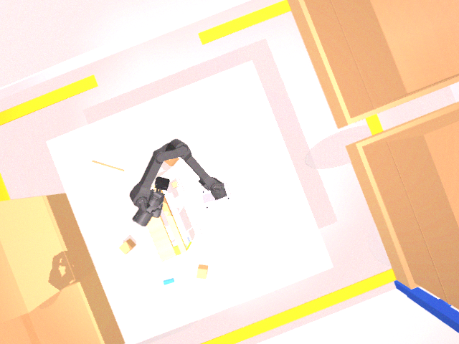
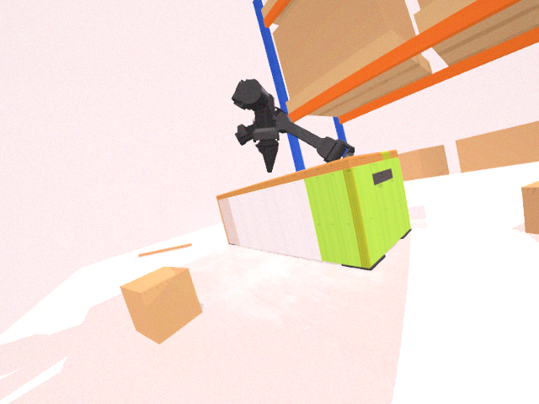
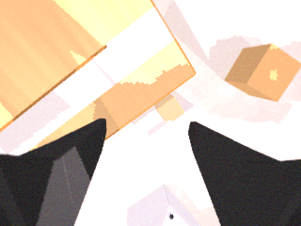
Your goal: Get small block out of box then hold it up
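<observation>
Tool [image 2: 269,169] [image 3: 148,125]: fingers apart, nothing between, raised above the box [image 1: 160,239] [image 2: 337,213] [image 3: 146,89], presumably to line up a grasp. Small block [image 1: 174,183] [image 3: 169,108]: on the floor, just outside the box. Fingertips were hidden from above; the block was hidden in the exterior view.

Pale walls — blue-and-orange racking [image 2: 272,56], yellow floor stripes [image 1: 244,22] — bright light.
</observation>
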Robot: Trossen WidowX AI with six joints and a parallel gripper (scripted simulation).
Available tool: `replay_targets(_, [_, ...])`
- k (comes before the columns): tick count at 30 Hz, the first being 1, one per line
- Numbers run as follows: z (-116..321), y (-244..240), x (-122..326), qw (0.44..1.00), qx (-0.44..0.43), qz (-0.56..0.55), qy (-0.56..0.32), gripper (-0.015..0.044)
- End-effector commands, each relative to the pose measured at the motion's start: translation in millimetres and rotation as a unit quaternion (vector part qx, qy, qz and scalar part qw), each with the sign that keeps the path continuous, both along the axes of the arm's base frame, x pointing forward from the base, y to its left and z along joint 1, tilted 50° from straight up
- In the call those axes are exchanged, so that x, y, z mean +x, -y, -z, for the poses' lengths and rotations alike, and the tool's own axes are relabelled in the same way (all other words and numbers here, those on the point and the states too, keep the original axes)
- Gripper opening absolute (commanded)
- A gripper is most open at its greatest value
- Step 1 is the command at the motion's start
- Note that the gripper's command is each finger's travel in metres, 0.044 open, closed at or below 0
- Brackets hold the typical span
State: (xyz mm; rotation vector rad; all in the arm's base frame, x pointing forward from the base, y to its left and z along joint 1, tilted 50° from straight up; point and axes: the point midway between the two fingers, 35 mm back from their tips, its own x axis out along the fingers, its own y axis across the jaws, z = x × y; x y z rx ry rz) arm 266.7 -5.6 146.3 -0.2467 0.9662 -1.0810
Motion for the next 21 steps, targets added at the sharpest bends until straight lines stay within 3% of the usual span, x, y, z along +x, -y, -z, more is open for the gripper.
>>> replay_targets(1, [-6,4,-11,0.928,-0.044,-0.231,-0.288,0.0285])
replay_targets(10, [-9,6,-16,0.834,-0.076,-0.344,-0.424,0.0285])
replay_targets(21, [-13,9,-22,0.672,-0.122,-0.46,-0.567,0.0285])
